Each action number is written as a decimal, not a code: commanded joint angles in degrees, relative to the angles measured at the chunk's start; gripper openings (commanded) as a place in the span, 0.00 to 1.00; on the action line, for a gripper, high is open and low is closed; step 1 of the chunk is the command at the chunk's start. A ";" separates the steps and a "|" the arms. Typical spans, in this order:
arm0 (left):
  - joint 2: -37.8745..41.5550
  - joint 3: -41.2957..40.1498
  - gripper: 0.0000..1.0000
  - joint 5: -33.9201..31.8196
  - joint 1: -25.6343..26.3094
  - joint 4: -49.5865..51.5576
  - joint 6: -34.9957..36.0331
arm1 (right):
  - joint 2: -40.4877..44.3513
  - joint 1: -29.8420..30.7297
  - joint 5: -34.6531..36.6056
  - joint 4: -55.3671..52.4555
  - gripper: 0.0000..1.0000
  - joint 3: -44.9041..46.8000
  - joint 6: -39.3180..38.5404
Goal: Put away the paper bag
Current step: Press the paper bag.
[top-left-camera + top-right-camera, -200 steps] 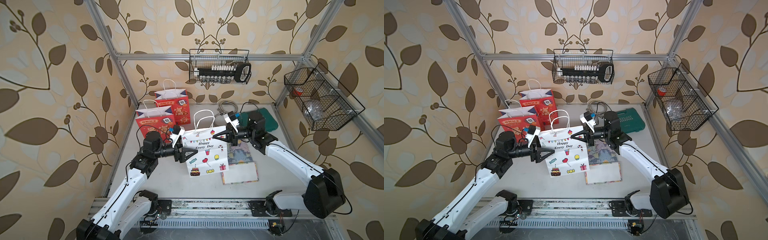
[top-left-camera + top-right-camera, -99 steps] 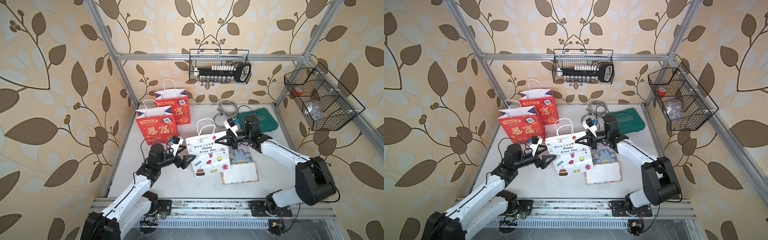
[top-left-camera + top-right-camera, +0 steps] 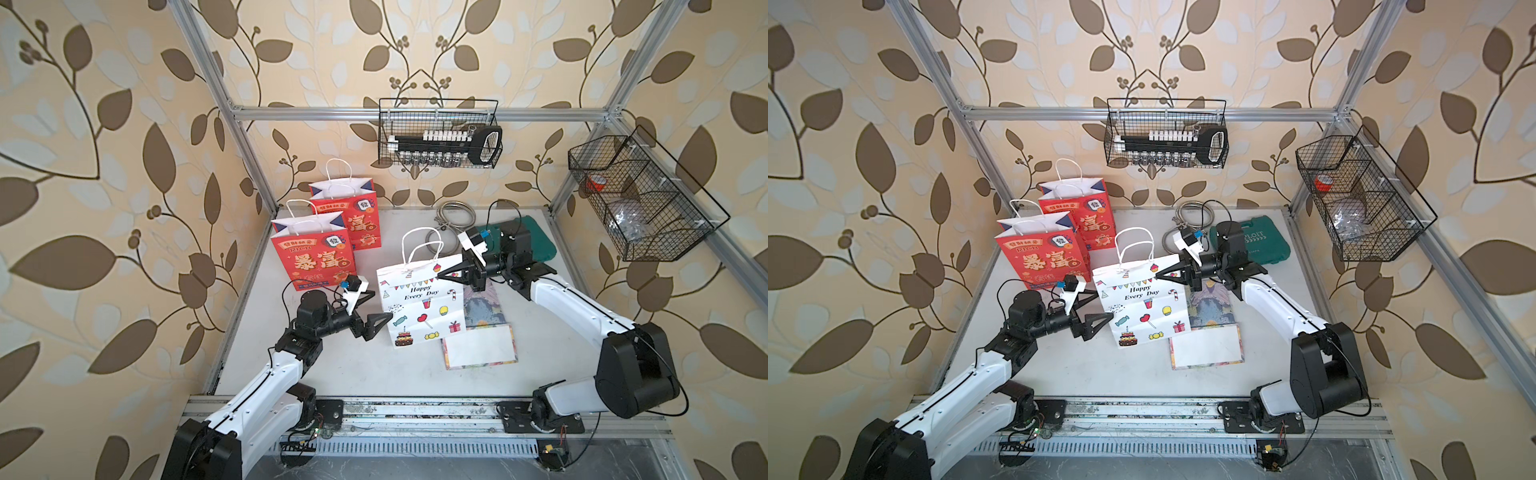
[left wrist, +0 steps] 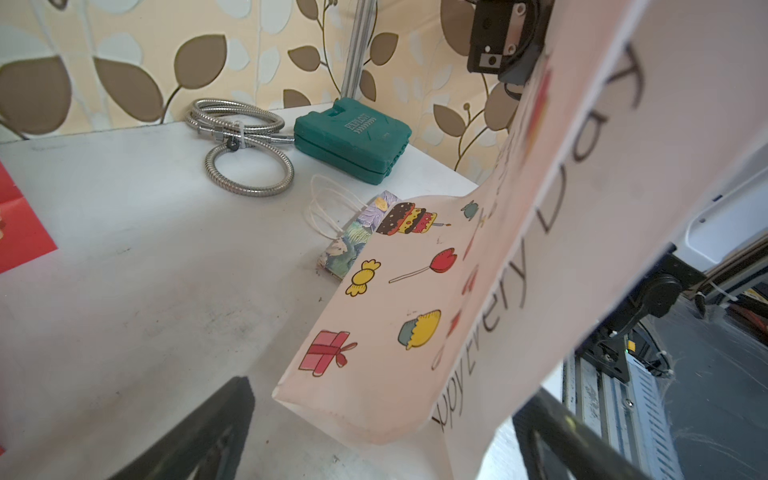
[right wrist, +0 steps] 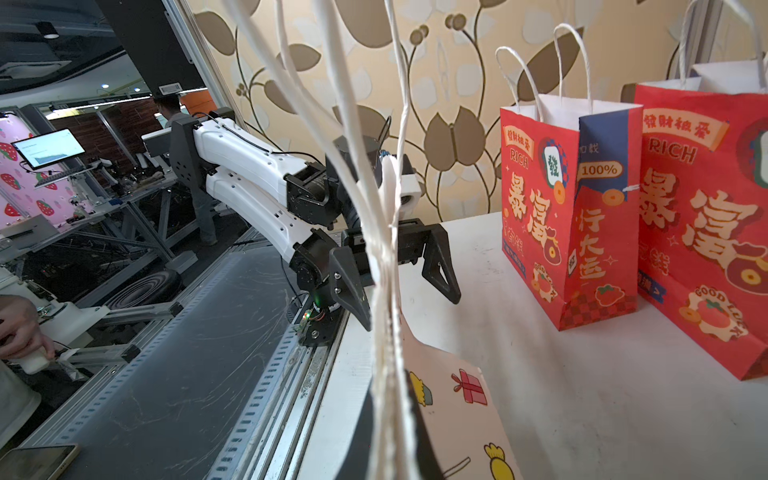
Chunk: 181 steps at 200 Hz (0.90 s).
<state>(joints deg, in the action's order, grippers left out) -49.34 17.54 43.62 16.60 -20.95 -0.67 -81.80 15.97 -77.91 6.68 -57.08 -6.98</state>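
Just right of the red gift bags (image 3: 316, 253), the left claw (image 3: 382, 305) gapes wide beside the bag's left edge, gripping nothing. The white "Happy Every Day" paper bag (image 3: 419, 307) hangs flattened between the arms. The right claw (image 3: 446, 274) is clamped tight on its upper right corner. It looks light, thin and floppy, likely to crease or tear. The folded top rim or the cord handles (image 3: 419, 249) seem the safest hold. Whether its bottom touches the surface (image 3: 353, 365) is unclear, and it hides part of a flat floral bag (image 3: 482, 307).

The paper bag (image 3: 1144, 307) sits between standing bags (image 3: 1038, 257) and a case (image 3: 1264, 245).
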 commanded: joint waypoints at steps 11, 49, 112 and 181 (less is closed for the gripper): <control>-1.95 0.75 0.99 4.31 2.37 -6.82 0.45 | 1.90 -0.21 -1.30 0.70 0.00 -3.19 3.89; -3.39 0.61 0.99 2.33 5.17 -8.72 1.88 | 2.07 -0.31 -0.34 3.84 0.00 -4.09 7.57; 0.21 -1.88 0.99 -0.86 5.50 -8.40 1.37 | 1.99 -0.68 0.18 7.62 0.00 -4.71 11.14; -2.11 -1.59 0.99 -2.83 6.25 -8.09 5.27 | 1.64 -0.49 1.83 13.39 0.00 -5.24 16.96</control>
<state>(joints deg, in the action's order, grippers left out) -50.48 15.16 42.33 22.22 -26.96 2.09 -80.68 15.35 -77.10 15.86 -60.45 6.48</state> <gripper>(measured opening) 0.989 0.047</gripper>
